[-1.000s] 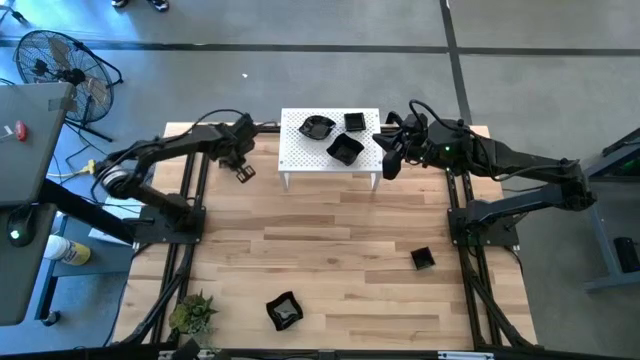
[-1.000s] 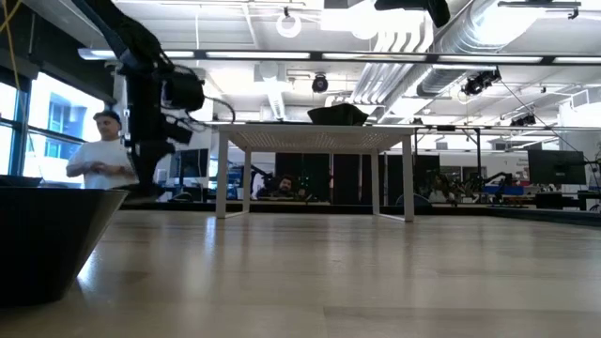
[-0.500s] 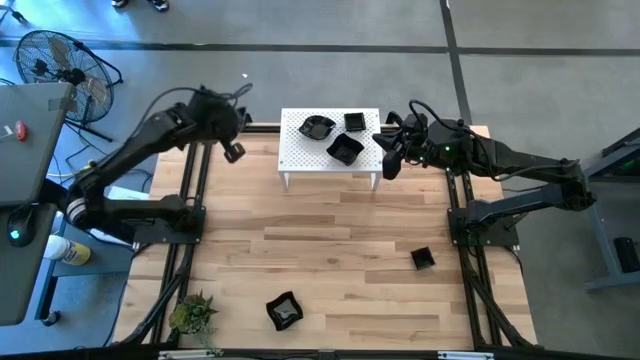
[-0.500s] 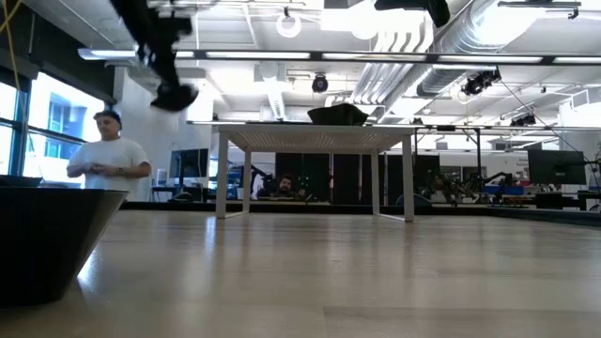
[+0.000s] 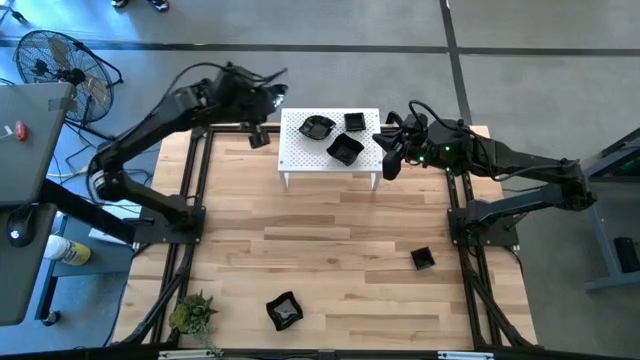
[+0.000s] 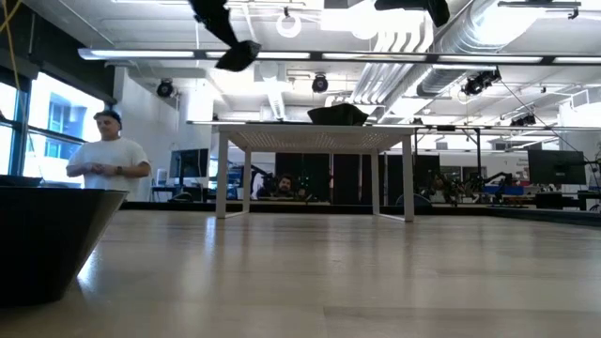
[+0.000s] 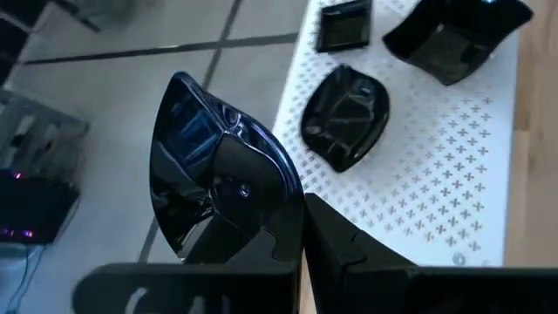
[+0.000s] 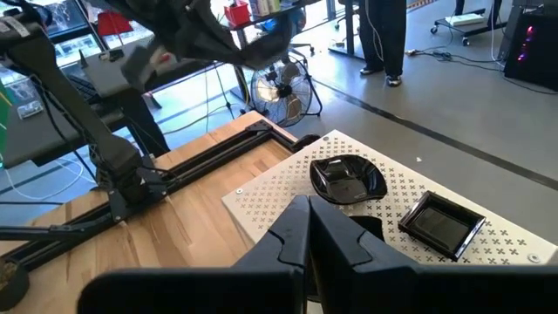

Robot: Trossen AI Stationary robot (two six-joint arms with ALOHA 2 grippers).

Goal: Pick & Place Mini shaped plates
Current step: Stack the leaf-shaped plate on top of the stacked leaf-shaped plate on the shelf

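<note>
My left gripper (image 5: 258, 137) hangs in the air just off the left end of the white perforated rack (image 5: 300, 160), shut on a glossy black wavy-edged mini plate (image 7: 218, 170). In the low view that plate (image 6: 238, 55) is high above the rack top. Three black plates rest on the rack: a rounded one (image 5: 317, 127), a square one (image 5: 354, 122) and a larger one (image 5: 346, 149). Two more lie on the table, a square one (image 5: 423, 259) and a wavy one (image 5: 285, 310). My right gripper (image 5: 390, 160) waits shut at the rack's right end. My left gripper holds the plate by its rim (image 7: 266, 231), at the edge nearest the wrist. One finger (image 7: 344, 249) shows beside the plate's wall; the other shows in front of it, inside the hollow. The plate is lifted clear of table and rack and sits tilted, its hollow facing back toward the fingers.
A small green plant (image 5: 193, 313) stands at the table's near left corner. A dark dish (image 6: 47, 235) looms close to the low camera. A fan (image 5: 50, 55) and a desk sit off the table's left side, and a person (image 6: 108, 164) stands beyond the far edge.
My left gripper has risen from table height left of the rack, carrying the black plate up with it. It has swung toward the far edge and then right, toward the rack's left end. The plate is now lifted well clear of the table.
</note>
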